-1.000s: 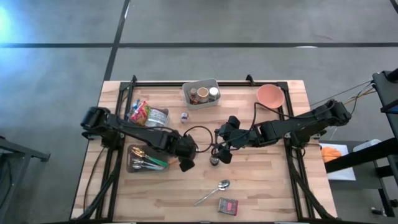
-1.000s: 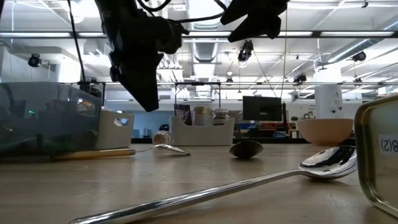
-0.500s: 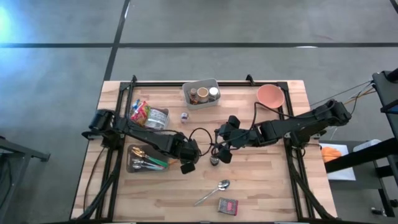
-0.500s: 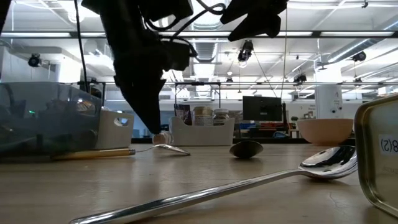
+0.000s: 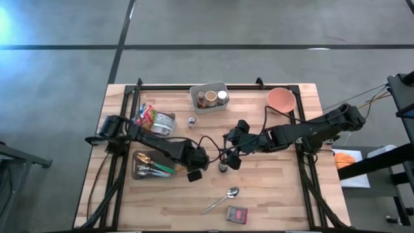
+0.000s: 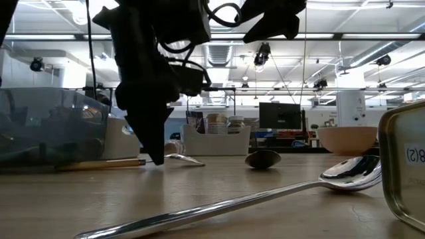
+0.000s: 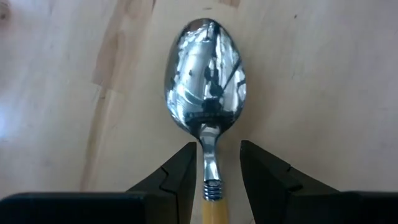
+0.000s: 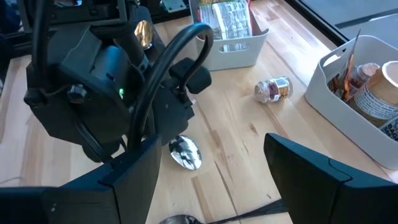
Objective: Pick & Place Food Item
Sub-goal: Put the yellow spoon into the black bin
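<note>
Left end effector [image 7: 213, 171] sat low at mid-worktop, fingers [image 7: 177, 174] apart, straddling the neck of a wooden-handled spoon [image 7: 206, 118] lying flat on the worktop [image 5: 272, 194]; not clamped yet. Right end effector [image 5: 233, 160] hovered just beside it toward the right edge, fingers spread wide, holding nothing.

Risks, judged: gap around the neck looked slim, so a slightly off-centre closure could nudge or roll the spoon instead of gripping it. The thin metal neck might slip. Both arms were close together, so a collision or cable snag seemed possible on lift.

Containers: white bin [image 5: 208, 97] at the far edge held jars and cups; pink bowl [image 5: 281, 99] near the far right corner, contents not visible; light-grey tub [image 5: 154, 120] toward the left edge held colourful snack packets; cutlery tray [image 5: 152, 166] held utensils. Loose: small jar [image 5: 192, 121], second spoon [image 5: 223, 197] and a tin [image 5: 237, 214] near the front edge.
</note>
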Controlling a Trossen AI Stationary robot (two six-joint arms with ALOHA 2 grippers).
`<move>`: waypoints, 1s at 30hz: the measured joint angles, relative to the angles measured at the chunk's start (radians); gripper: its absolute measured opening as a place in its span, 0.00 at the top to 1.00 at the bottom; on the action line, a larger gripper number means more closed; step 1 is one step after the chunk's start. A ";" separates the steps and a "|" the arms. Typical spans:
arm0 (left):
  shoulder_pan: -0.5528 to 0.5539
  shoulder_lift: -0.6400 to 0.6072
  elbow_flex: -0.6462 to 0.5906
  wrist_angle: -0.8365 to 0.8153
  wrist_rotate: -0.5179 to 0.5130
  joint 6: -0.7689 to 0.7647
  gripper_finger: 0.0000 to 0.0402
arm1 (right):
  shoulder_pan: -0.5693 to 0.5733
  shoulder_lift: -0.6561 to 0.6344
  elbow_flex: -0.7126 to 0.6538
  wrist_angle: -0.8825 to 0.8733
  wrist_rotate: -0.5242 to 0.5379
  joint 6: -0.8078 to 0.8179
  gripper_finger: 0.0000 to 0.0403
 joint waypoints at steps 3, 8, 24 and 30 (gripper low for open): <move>0.006 0.000 -0.008 0.000 0.015 -0.003 0.69 | 0.000 0.000 0.000 -0.001 0.000 0.002 0.30; 0.012 -0.002 -0.025 0.016 0.018 -0.003 0.69 | 0.000 0.000 0.002 -0.002 -0.001 0.002 0.30; 0.020 -0.005 -0.055 0.080 0.029 0.002 0.96 | 0.000 0.000 0.002 -0.004 -0.006 0.002 0.30; 0.021 -0.006 -0.056 0.100 0.020 0.004 0.99 | 0.000 0.000 0.002 -0.005 -0.006 0.002 0.30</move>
